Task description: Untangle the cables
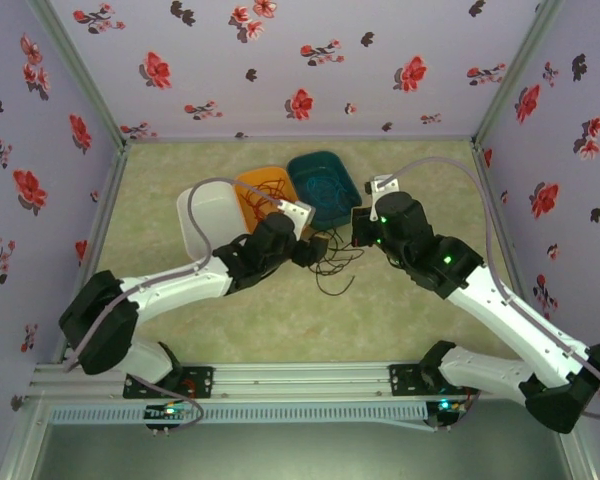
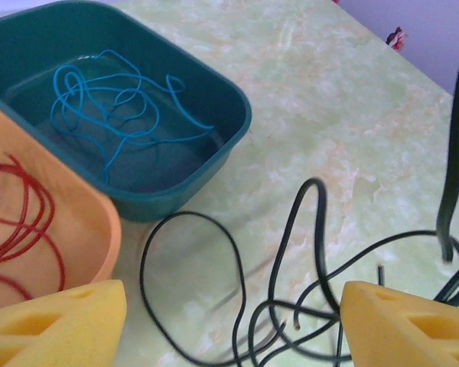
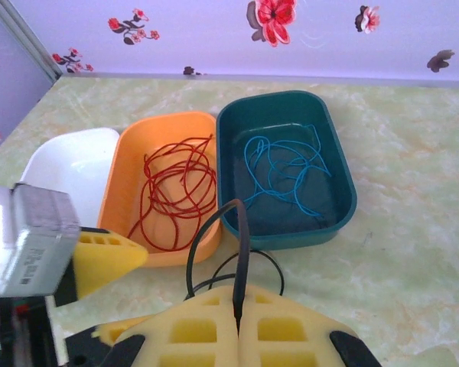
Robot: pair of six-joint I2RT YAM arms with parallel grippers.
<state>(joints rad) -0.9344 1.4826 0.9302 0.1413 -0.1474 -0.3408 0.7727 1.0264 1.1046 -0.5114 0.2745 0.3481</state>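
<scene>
On the pale marbled table, three bins sit side by side: a white bin whose visible part holds no cable, an orange bin containing the coiled red cable, and a teal bin containing the blue cable, so two cables look sorted. Just in front of the bins, the right gripper is clenched on a raised strand of the black cable. The left gripper straddles its loose loops, jaws apart and grasping nothing, so that last cable apparently remains.
</scene>
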